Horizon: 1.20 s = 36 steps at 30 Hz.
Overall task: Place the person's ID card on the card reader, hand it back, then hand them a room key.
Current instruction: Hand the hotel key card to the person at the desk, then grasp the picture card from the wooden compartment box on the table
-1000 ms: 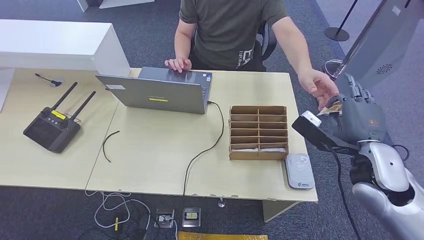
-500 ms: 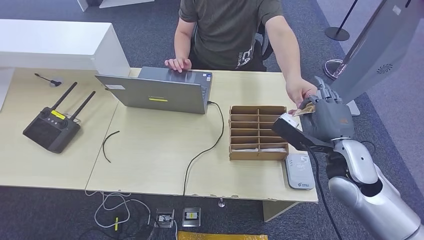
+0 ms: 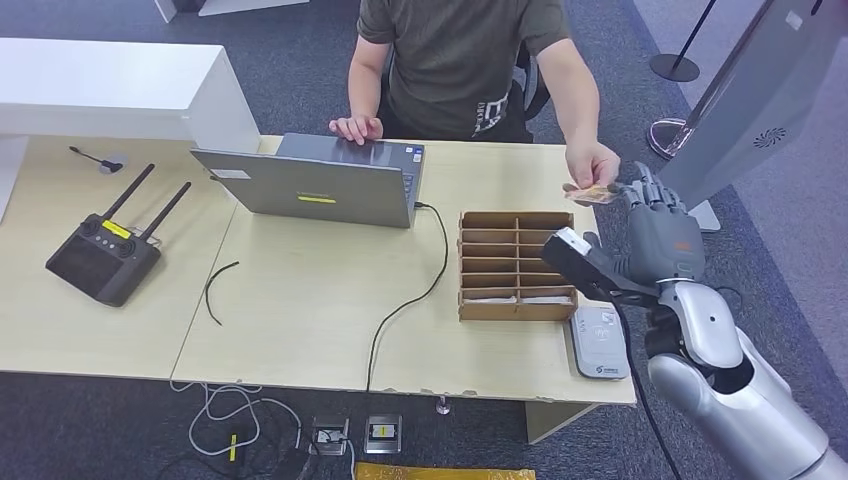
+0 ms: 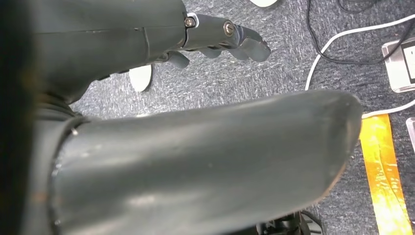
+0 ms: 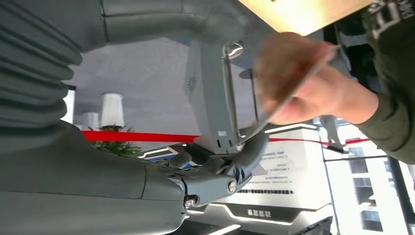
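The person's hand pinches the tan ID card above the table's far right corner. My right hand stands just to the right of it, its fingers spread upward and holding nothing. In the right wrist view the card shows edge-on in the person's fingers, its lower end close to one of my fingertips. The white card reader lies at the table's front right, below my right hand. My left hand hangs over the floor with nothing in it.
A cardboard slot box with white cards in its front row sits left of the reader. An open laptop and its black cable are mid-table, and a black remote controller lies at the left. A grey kiosk stands at the right.
My right hand moved left from beyond the table edge carrying the card. The person has taken the card and drawn it a little away from my fingers.
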Available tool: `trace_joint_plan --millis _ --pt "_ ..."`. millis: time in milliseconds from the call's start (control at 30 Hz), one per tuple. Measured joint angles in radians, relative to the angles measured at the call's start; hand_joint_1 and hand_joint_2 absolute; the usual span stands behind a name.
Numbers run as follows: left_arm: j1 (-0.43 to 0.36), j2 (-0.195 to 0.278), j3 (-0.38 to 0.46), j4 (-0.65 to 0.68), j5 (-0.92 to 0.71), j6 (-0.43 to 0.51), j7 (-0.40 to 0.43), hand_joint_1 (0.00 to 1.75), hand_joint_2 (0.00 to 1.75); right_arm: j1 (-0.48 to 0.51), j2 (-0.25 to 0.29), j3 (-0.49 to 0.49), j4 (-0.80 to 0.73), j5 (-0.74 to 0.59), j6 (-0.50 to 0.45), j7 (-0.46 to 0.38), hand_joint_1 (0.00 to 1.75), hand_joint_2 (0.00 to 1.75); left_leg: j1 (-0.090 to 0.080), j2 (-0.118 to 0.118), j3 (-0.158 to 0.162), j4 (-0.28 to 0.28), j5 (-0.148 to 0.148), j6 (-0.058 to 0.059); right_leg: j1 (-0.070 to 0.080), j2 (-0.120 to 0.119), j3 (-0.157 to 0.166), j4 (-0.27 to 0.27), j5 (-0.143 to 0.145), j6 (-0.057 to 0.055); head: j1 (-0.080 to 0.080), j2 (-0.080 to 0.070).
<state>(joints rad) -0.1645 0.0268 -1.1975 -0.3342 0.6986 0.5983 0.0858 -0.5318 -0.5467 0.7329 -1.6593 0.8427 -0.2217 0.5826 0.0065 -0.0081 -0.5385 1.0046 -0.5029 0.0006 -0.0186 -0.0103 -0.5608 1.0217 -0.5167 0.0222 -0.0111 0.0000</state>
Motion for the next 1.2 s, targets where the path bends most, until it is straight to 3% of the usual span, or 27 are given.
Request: trace_joint_plan --millis 200,333,467,900,1200 --pt "0.004 0.000 0.000 0.000 -0.002 0.000 0.000 0.00 0.00 0.031 -0.001 -0.006 -0.002 -0.024 0.099 0.050 0.00 0.00 0.000 0.000 0.001 0.000 0.000 0.000 0.000 0.000 0.000 0.000 0.000 0.000 0.000 0.000" --pt "0.012 0.000 0.000 0.001 0.006 0.004 0.000 0.00 0.00 0.061 -0.003 -0.019 -0.011 0.001 0.223 0.094 0.00 0.00 0.000 0.000 0.001 0.000 0.000 0.000 0.000 0.000 0.000 0.000 0.000 0.000 0.000 0.000" --pt "0.022 -0.001 0.003 0.002 0.019 0.021 0.000 0.00 0.00 0.100 0.002 -0.056 -0.023 0.065 0.352 0.112 0.00 1.75 0.000 0.000 0.000 0.000 0.000 0.000 0.000 0.000 0.000 0.000 0.000 0.000 0.000 0.000" --pt "0.025 -0.002 0.004 0.002 0.015 0.032 0.000 0.00 0.00 0.133 0.006 -0.097 -0.053 0.035 0.401 0.116 0.00 1.75 0.000 0.000 0.001 0.000 0.000 0.000 0.000 0.001 0.000 0.000 0.000 0.000 0.000 0.000" --pt "0.025 -0.004 0.006 0.002 0.004 0.029 0.000 0.00 0.00 0.131 0.000 -0.069 -0.052 0.027 0.355 0.116 0.00 1.75 0.000 0.000 0.000 0.000 0.000 0.000 0.000 0.001 0.000 0.000 0.000 0.000 0.000 0.000"
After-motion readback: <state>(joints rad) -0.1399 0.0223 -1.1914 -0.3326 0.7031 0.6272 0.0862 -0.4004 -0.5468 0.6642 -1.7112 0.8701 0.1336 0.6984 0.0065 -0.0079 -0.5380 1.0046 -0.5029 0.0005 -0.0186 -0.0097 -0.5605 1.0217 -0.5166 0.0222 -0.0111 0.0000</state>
